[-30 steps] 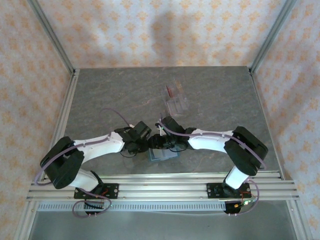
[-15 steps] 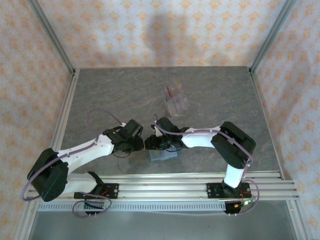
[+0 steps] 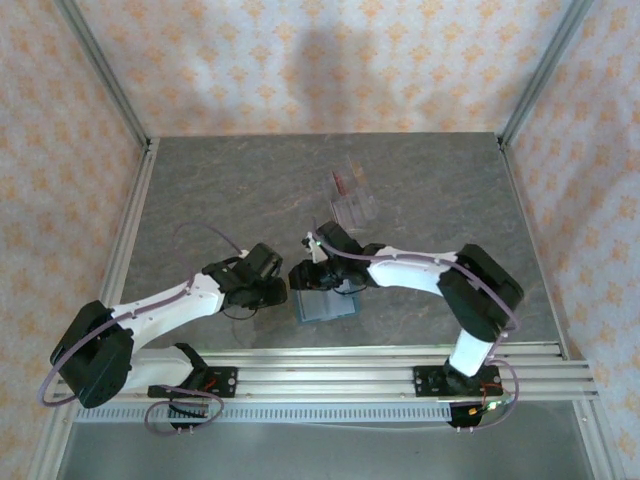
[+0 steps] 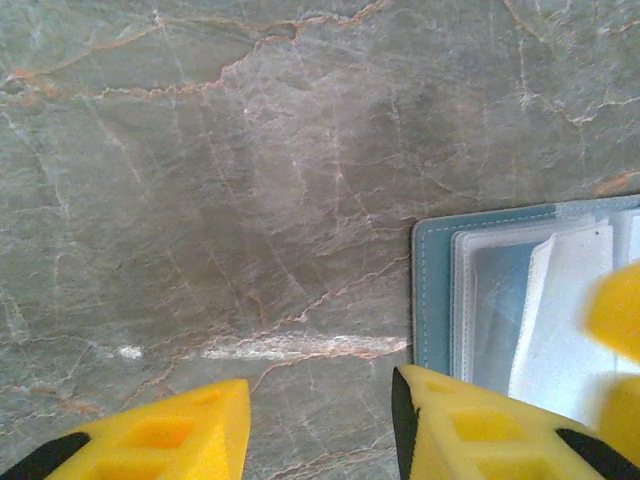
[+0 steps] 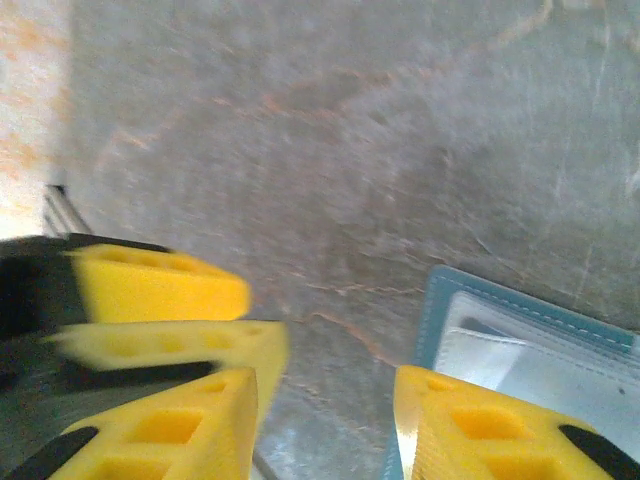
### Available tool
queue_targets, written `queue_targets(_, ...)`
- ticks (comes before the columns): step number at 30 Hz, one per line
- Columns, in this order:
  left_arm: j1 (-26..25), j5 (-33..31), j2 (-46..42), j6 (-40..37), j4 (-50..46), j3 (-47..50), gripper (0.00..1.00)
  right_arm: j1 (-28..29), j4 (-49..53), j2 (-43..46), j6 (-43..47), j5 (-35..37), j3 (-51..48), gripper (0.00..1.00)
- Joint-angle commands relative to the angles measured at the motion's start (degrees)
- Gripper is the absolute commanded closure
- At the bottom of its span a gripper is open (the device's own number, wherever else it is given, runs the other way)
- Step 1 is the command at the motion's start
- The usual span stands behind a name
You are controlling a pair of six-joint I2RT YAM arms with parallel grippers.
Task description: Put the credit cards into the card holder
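The teal card holder [image 3: 325, 305] lies open near the table's front edge, its clear sleeves [image 4: 520, 300] facing up. A clear plastic box stands farther back, with a dark red card in its rear part. My left gripper [image 3: 279, 291] hovers just left of the holder, open [image 4: 320, 425] over bare table. My right gripper [image 3: 303, 276] hangs above the holder's left edge [image 5: 432, 300], open [image 5: 325, 425] with only table between its fingers. In the right wrist view the left gripper's yellow fingers [image 5: 160, 285] sit close on the left.
Grey marble table [image 3: 220, 200] framed by aluminium rails [image 3: 320, 380] at the front and sides. Both grippers crowd together at the holder's left edge. Patterned walls enclose the back and sides.
My left gripper has opened and drawn back left, off the holder. The right gripper has shifted slightly back and left over the holder's left edge.
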State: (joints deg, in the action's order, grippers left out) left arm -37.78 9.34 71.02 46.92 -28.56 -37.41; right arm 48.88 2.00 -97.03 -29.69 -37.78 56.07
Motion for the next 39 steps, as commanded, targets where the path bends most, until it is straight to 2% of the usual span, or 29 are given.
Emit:
queue_targets(1, -0.3, 0.6, 0.4, -1.3, -0.1, -0.1, 0.56, -1.3, 3.0, 6.1, 2.6, -0.3, 1.2, 0.59)
queue_targets(5, -0.6, 0.9, 1.0, -1.5, 0.4, -0.4, 0.53, -2.3, 6.8, 8.4, 4.7, 1.9, -0.8, 0.61)
queue_targets(7, -1.0, 1.0, 1.4, -1.6, 0.5, -0.7, 0.52, -2.3, 7.4, 8.2, 5.1, 2.0, -2.1, 0.66)
queue_targets(11, -2.5, 0.8, 2.9, -1.7, 0.8, -2.3, 0.5, -2.3, 5.5, 6.7, 3.9, 1.2, -4.9, 0.85)
queue_targets(14, -3.6, 0.3, 4.9, -1.7, 0.9, -3.6, 0.5, -1.6, 4.3, 4.8, 3.4, 1.4, -5.8, 0.9)
queue_targets(24, -5.2, 0.2, 9.2, -1.2, 1.6, -6.9, 0.5, 1.0, 2.2, -2.6, 3.9, 4.1, -6.5, 0.91)
queue_targets(29, -5.5, 0.0, 10.0, -1.4, 1.6, -7.4, 0.5, 0.7, -0.1, -3.9, 4.6, 3.5, -6.4, 0.85)
queue_targets(34, -6.4, -0.9, 11.0, -1.8, 0.7, -8.5, 0.49, -1.5, -0.4, 1.6, 3.8, 1.9, -5.8, 0.81)
queue_targets(39, -7.1, -1.5, 11.8, -2.6, 0.4, -9.6, 0.49, -5.4, 8.9, 8.4, 6.6, 7.3, -2.4, 0.78)
